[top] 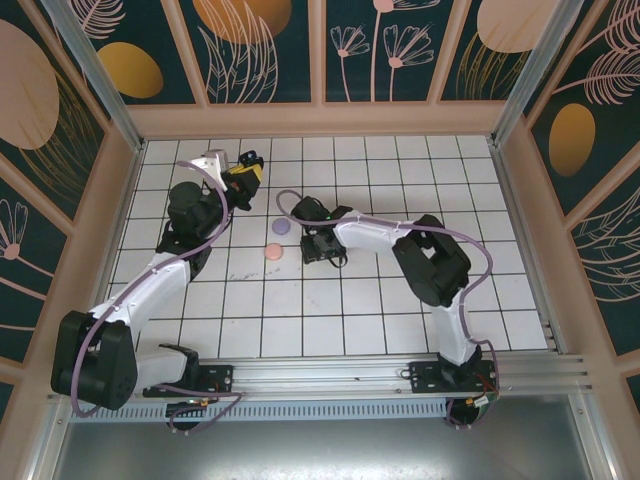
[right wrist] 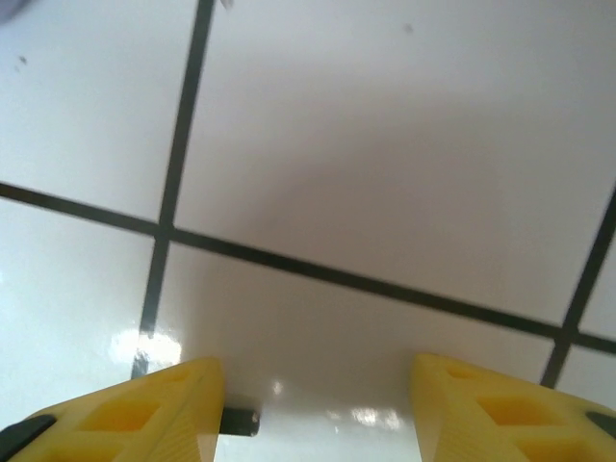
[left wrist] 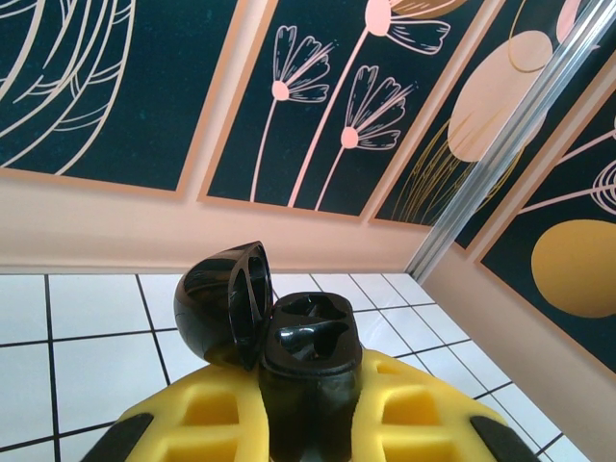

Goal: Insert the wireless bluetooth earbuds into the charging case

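as the case is held open, step: fetching an earbud from the table; judged early, since both wells of the case look bare.
case point(left wrist: 313, 351): black, pinched upright in the left gripper point(left wrist: 308, 414), raised off the table near the far wall; lid point(left wrist: 226, 303) swung back to one side, two wells facing up.
left gripper state: pressed onto the case's lower body from both sides.
left arm pose: reaches forward along the left of the table, elbow bent, wrist tipped up toward the wall.
right gripper point(right wrist: 318, 409): spread, fingers point(right wrist: 159, 409) well apart, bare tile between them; nothing pinched.
right arm pose: folds from its base toward mid-table, forearm running left, wrist turned down, fingertips very near or touching the table point(top: 400, 300); which of the two cannot be told.
earbud point(right wrist: 239, 421): a small dark bit on the tile just beside the inner edge of one finger; taken to be a black earbud, though too little shows to be sure.
pink disc point(top: 271, 251), purple disc point(top: 282, 227): flat on the tiles between the two grippers, beside the right gripper; what they are cannot be told.
next move calls for: centring the jaws over the dark bit, closing gently on so small a piece, lifting, then carrying it to the case and lining its stem with a well.
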### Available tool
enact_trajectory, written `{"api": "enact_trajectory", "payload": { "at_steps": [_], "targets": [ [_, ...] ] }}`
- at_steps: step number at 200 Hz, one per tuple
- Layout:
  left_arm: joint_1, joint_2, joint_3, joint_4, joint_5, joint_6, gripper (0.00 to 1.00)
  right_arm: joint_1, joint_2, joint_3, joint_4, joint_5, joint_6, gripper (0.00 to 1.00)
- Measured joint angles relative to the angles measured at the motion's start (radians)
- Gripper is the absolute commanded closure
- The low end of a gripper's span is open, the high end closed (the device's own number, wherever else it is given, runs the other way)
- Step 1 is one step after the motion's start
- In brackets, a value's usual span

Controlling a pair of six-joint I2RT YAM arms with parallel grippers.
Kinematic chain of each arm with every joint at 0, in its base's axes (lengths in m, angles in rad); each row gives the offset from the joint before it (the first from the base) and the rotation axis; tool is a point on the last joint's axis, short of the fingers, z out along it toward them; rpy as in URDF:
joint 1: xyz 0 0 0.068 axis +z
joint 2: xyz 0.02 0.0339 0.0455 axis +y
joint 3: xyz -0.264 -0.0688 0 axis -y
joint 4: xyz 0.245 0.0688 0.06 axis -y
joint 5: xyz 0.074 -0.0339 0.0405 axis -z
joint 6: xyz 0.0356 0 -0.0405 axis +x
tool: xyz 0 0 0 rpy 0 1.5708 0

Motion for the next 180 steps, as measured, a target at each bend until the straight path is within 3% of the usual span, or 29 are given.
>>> {"api": "enact_trajectory", "payload": {
  "at_steps": [86, 180],
  "targets": [
    [0.000, 0.008, 0.000, 0.016, 0.018, -0.008, 1.00, -0.001, -0.151, -0.049, 0.019, -0.068, 0.045, 0.42],
    [0.000, 0.008, 0.000, 0.026, 0.026, -0.018, 1.00, -0.026, -0.032, -0.017, 0.091, -0.230, 0.019, 0.43]
  ]
}}
